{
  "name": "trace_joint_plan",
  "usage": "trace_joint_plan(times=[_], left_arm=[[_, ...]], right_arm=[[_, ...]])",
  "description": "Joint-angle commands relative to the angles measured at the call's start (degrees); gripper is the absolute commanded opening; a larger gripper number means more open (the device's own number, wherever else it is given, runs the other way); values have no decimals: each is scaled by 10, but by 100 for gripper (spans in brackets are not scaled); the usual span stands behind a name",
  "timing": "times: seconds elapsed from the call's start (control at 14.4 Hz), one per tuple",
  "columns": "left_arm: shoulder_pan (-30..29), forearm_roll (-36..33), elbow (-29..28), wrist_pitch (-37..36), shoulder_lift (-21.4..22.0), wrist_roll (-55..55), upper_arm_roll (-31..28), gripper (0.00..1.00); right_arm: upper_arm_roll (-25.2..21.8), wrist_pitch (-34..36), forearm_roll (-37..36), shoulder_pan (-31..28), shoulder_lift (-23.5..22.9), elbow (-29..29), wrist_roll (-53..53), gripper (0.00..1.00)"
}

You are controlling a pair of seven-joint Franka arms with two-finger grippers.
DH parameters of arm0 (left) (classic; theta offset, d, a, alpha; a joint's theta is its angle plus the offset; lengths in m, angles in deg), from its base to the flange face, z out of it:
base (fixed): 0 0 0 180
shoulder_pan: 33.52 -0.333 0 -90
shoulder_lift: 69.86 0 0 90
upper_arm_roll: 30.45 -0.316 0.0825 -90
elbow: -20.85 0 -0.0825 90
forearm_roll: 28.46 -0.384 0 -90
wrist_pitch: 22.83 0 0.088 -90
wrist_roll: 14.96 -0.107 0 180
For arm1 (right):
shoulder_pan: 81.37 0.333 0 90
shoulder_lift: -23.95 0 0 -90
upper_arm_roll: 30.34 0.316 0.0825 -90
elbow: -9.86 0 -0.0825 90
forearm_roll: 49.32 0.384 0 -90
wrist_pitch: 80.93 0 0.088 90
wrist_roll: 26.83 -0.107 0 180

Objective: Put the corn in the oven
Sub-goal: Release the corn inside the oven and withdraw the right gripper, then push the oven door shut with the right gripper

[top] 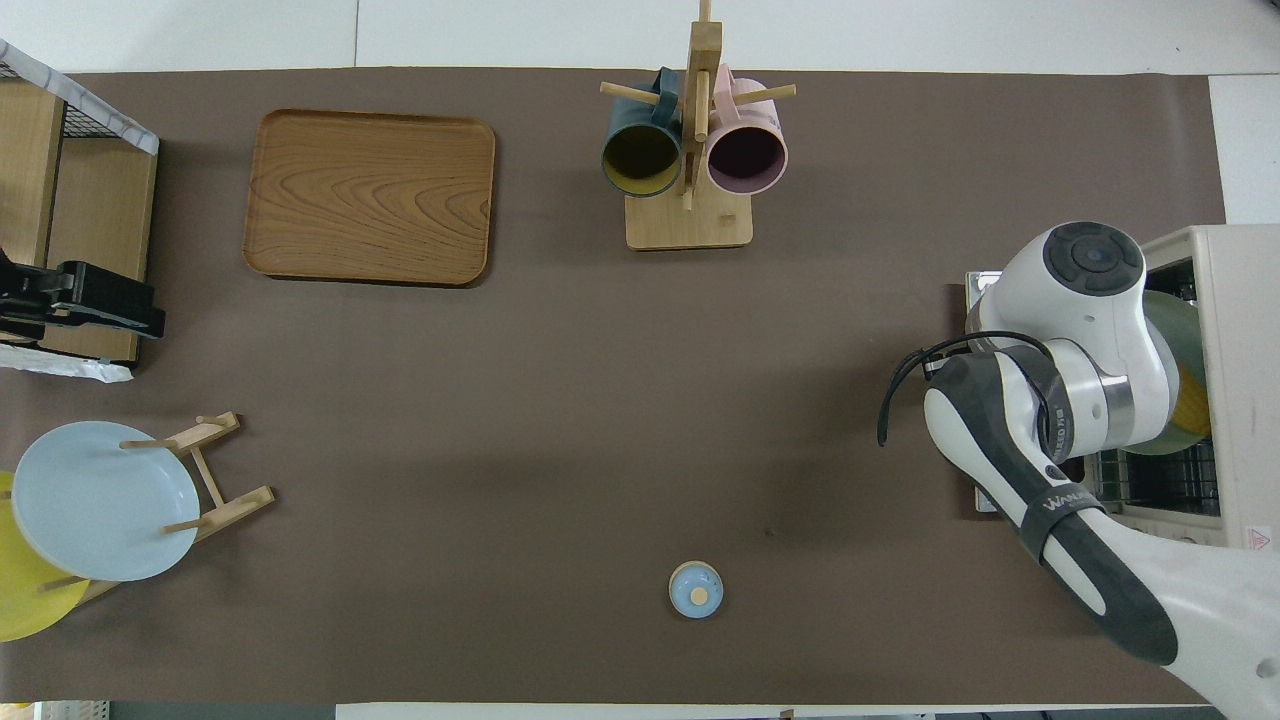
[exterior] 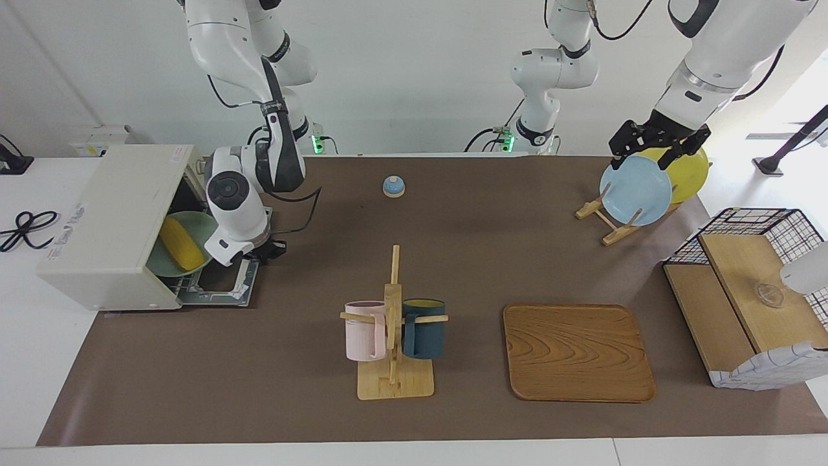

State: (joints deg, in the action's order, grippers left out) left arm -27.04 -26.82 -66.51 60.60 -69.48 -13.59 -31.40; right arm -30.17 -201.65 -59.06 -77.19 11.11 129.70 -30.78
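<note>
The yellow corn [exterior: 181, 244] lies on a green plate [exterior: 202, 225] on the rack inside the cream-white oven [exterior: 110, 220] at the right arm's end of the table. The oven door [exterior: 220, 289] hangs open and flat. In the overhead view only a sliver of the corn [top: 1192, 410] shows inside the oven [top: 1240, 300]. My right gripper [exterior: 262, 251] is at the outer edge of the open oven door, its fingers hidden by the wrist. My left gripper [exterior: 647, 158] is open and empty, raised over the plate rack and basket; it also shows in the overhead view [top: 110, 305].
A mug tree [exterior: 393, 323] with a pink and a dark blue mug stands mid-table. A wooden tray [exterior: 577, 353] lies beside it. A rack [exterior: 614, 226] holds a blue and a yellow plate. A wire-and-wood basket [exterior: 744, 304] and a small blue knob [exterior: 393, 186] are also here.
</note>
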Motion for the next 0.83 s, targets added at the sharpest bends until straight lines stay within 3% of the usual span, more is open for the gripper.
trace_joint_plan(times=[0.0, 0.35, 0.76], left_arm=[[0, -10, -14, 2, 15, -6, -1, 100], [0, -10, -14, 2, 15, -6, -1, 100], [0, -10, -13, 2, 15, -7, -1, 100]], right_arm=[[-1, 67, -53, -5, 7, -37, -2, 0], [-6, 168, -81, -18, 32, -101, 65, 0], [-5, 184, -82, -94, 62, -101, 164, 0]])
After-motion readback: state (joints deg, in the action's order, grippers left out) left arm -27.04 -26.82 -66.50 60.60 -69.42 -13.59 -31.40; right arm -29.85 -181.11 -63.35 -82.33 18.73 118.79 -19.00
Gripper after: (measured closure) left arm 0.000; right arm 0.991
